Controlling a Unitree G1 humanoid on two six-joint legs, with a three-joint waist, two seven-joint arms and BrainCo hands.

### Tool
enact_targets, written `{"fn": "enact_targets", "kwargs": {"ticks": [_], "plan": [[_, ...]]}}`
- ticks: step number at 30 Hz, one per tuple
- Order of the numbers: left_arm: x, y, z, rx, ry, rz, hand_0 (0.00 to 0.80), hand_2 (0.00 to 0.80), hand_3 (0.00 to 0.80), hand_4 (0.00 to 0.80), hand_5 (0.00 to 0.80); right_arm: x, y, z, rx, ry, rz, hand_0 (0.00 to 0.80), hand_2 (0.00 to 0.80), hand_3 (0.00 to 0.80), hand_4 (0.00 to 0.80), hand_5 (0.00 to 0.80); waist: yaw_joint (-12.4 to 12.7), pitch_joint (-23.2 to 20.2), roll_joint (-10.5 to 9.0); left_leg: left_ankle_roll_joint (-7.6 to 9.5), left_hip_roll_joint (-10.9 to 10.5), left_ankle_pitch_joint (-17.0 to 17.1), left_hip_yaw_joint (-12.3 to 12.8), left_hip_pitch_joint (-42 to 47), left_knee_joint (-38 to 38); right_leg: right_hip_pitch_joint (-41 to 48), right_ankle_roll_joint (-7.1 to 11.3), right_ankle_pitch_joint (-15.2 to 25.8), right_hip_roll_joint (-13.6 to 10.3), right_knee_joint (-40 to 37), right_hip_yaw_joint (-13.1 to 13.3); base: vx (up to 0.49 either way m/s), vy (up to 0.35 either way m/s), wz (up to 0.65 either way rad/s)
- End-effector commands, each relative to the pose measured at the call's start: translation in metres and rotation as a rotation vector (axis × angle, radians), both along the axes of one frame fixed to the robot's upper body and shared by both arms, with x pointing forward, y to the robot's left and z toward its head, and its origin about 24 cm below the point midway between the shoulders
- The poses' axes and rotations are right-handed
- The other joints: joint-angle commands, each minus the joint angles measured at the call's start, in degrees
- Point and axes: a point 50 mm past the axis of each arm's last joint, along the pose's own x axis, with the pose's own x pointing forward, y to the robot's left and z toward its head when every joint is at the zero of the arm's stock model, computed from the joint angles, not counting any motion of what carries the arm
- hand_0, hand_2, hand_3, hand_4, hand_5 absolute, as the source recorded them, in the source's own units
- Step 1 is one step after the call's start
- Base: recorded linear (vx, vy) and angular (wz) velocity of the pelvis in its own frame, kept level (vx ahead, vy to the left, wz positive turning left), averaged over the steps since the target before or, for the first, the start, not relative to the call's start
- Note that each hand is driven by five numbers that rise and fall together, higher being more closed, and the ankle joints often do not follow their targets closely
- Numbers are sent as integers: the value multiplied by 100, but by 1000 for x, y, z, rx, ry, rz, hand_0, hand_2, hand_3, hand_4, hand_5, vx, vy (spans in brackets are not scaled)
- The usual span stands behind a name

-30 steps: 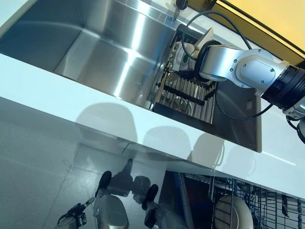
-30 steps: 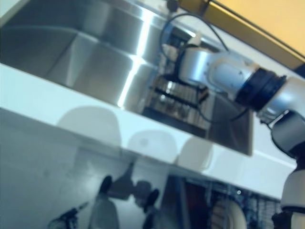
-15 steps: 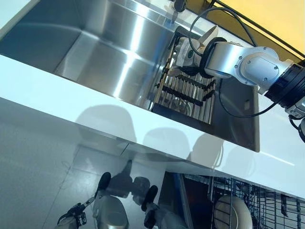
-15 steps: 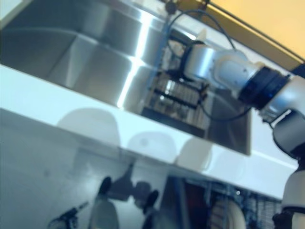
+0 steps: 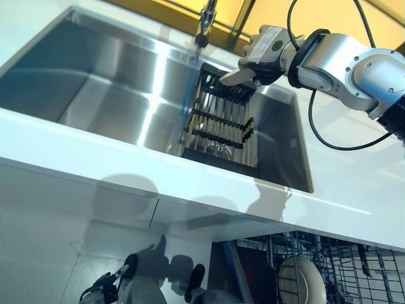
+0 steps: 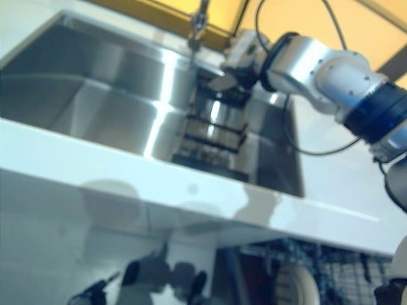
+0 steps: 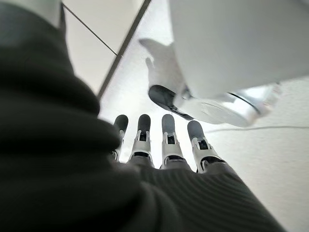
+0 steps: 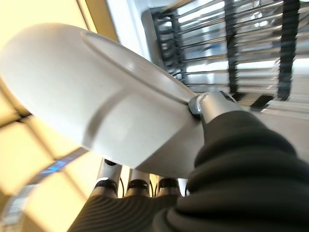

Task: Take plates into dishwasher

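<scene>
At the lower right, a plate [image 5: 299, 284] stands in the dishwasher rack [image 5: 354, 269] below the white worktop [image 5: 95, 136]. Left robot hand [image 7: 164, 145] hangs relaxed. At upper right, the right robot hand [image 5: 262, 54] grips a white plate [image 8: 91, 96] above the sink rack [image 5: 221, 120].

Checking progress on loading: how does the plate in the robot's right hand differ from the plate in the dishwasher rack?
The plate in the right hand is pinched by the right hand in the air above the sink's drying rack; the plate in the dishwasher rack already stands on edge between the wires, below the counter, with no hand on it. Both look pale and round.
</scene>
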Motion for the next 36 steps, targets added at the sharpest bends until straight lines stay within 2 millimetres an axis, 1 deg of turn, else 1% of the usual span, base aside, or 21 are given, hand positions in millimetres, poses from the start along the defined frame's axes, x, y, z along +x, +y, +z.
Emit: {"fn": "enact_targets", "kwargs": {"ticks": [1, 2, 4, 5, 8, 10, 12, 13, 15, 16, 18, 19, 21, 22, 24, 28, 32, 33, 34, 36], "plan": [[-13, 5, -3, 41, 58, -26, 0, 0, 0, 0, 0, -4, -30, 49, 217, -109, -116, 800, 800, 800, 800, 800, -32, -234, -12, 383, -193, -236, 27, 51, -25, 424, 602, -176, -312, 4, -18, 35, -13, -8], [-13, 5, -3, 42, 60, -26, 0, 0, 0, 0, 0, -4, -31, 49, 235, -103, -118, 800, 800, 800, 800, 800, -42, -251, -4, 383, -194, -242, 35, 68, -25, 434, 602, -179, -312, 4, -8, 38, -17, -3], [-13, 4, -3, 45, 70, -47, 0, 0, 0, 0, 0, -2, -41, 49, 380, -50, -144, 800, 800, 800, 800, 800, -109, -337, 48, 383, -193, -280, 88, 185, -25, 498, 600, -192, -317, 4, 47, 39, -20, -12], [-14, 3, -3, 43, 71, -47, 0, 0, 0, 0, 0, -1, -43, 48, 400, -42, -146, 800, 800, 800, 800, 800, -119, -347, 58, 384, -192, -288, 100, 206, -25, 508, 597, -196, -314, 4, 63, 34, -13, -23], [-17, 0, -5, 38, 79, -74, 0, 0, 0, 0, 0, 3, -64, 44, 591, 25, -201, 800, 800, 800, 800, 800, -201, -456, 130, 376, -184, -330, 176, 324, -25, 558, 581, -220, -308, 4, 145, 39, -17, -15], [-18, -2, -7, 36, 82, -86, 0, 0, 0, 0, 0, 5, -74, 43, 671, 49, -225, 800, 800, 800, 800, 800, -238, -501, 167, 372, -175, -344, 220, 376, -25, 581, 573, -228, -302, 4, 185, 25, -14, -21], [-19, -3, -7, 35, 87, -104, 0, 0, 0, 0, 0, 7, -90, 40, 769, 62, -266, 800, 800, 800, 800, 800, -274, -537, 215, 361, -158, -354, 277, 428, -25, 603, 566, -232, -298, 4, 219, 14, -38, -18], [-20, -3, -7, 36, 92, -119, 0, 0, 0, 0, 0, 8, -105, 39, 852, 69, -299, 800, 800, 800, 800, 800, -303, -575, 246, 351, -150, -361, 310, 458, -25, 606, 567, -229, -291, 4, 256, 10, -55, -14], [-20, -3, -8, 33, 95, -133, 0, 0, 0, 0, 0, 7, -120, 36, 927, 76, -333, 800, 800, 800, 800, 800, -355, -613, 292, 336, -138, -367, 352, 506, -25, 618, 566, -227, -284, 4, 310, 0, -35, -14], [-21, -4, -8, 29, 97, -139, 0, 0, 0, 0, 0, 6, -131, 35, 981, 83, -355, 800, 800, 800, 800, 800, -393, -636, 329, 334, -129, -370, 387, 542, -25, 627, 560, -225, -285, 4, 344, -5, -17, -9], [-22, -5, -8, 24, 95, -145, 0, 0, 0, 0, 0, 5, -144, 34, 1053, 83, -380, 800, 800, 800, 800, 800, -452, -671, 379, 324, -120, -377, 439, 597, -25, 640, 551, -222, -285, 4, 400, 3, -13, -16], [-22, -5, -9, 21, 95, -145, 0, 0, 0, 0, 0, 4, -147, 33, 1065, 87, -384, 800, 800, 800, 800, 800, -469, -681, 395, 322, -118, -379, 455, 610, -25, 644, 548, -223, -284, 4, 416, 13, -15, -31], [-22, -7, -9, 10, 94, -160, 0, 0, 0, 0, 0, -1, -168, 29, 1149, 72, -424, 800, 800, 800, 800, 800, -568, -735, 475, 309, -111, -392, 535, 675, -25, 658, 541, -221, -280, 4, 505, 22, -20, -20], [-22, -8, -9, 9, 94, -159, 0, 0, 0, 0, 0, -1, -169, 29, 1154, 72, -426, 800, 800, 800, 800, 800, -574, -738, 481, 309, -110, -393, 541, 681, -25, 659, 540, -222, -280, 4, 514, 27, -10, -9], [-23, -11, -11, -3, 97, -169, 0, 0, 0, 0, 0, -8, -188, 25, 1180, 59, -470, 800, 800, 800, 800, 800, -666, -778, 556, 307, -106, -407, 609, 729, -25, 663, 533, -225, -274, 4, 598, 32, -2, -21], [-26, -14, -12, -14, 110, -185, 0, 0, 0, 0, 0, -22, -218, 22, 1259, 44, -537, 800, 800, 800, 800, 800, -810, -834, 642, 304, -98, -416, 710, 792, -25, 661, 525, -219, -253, 4, 736, 38, -14, -14], [-28, -14, -13, -21, 120, -198, 0, 0, 0, 0, 0, -38, -247, 20, 1285, 1, -609, 800, 800, 800, 800, 800, -954, -862, 674, 298, -82, -433, 805, 831, -25, 638, 512, -214, -220, 4, 861, 19, -22, -11], [-28, -14, -13, -23, 121, -200, 0, 0, 0, 0, 0, -41, -251, 20, 1295, -7, -620, 800, 800, 800, 800, 800, -970, -863, 676, 294, -79, -432, 815, 835, -25, 636, 512, -214, -215, 4, 872, 6, -18, -10], [-29, -15, -14, -26, 122, -201, 0, 0, 0, 0, 0, -48, -261, 20, 1313, -20, -645, 800, 800, 800, 800, 800, -1022, -871, 685, 290, -69, -437, 848, 846, -25, 627, 508, -214, -196, 4, 917, 3, -18, -12], [-30, -15, -14, -29, 126, -207, 0, 0, 0, 0, 0, -58, -274, 19, 1335, -35, -677, 800, 800, 800, 800, 800, -1085, -877, 689, 284, -56, -442, 885, 854, -25, 611, 505, -210, -171, 4, 971, 0, -24, -11]]}}
